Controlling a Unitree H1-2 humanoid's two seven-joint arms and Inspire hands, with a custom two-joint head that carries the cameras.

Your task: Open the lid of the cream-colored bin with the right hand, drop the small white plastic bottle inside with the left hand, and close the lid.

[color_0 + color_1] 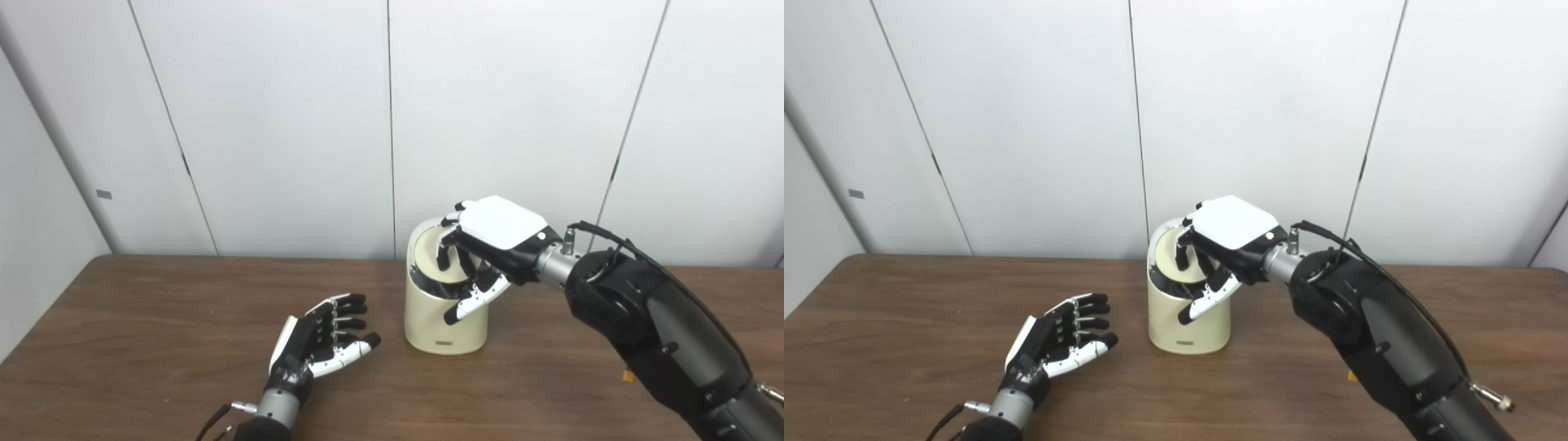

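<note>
Now right hand (490, 245) curled on bin (444, 318) lid (436, 260), left hand (321, 337) spread, empty, beside it.

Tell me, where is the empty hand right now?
The left hand rests open above the table at lower left, beside the cream bin.

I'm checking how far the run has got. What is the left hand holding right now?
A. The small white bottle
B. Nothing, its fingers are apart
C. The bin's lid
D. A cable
B: the left hand hangs open beside the cream-colored bin with an empty palm, while the right hand works at the bin's lid; no bottle shows in either view.
</note>
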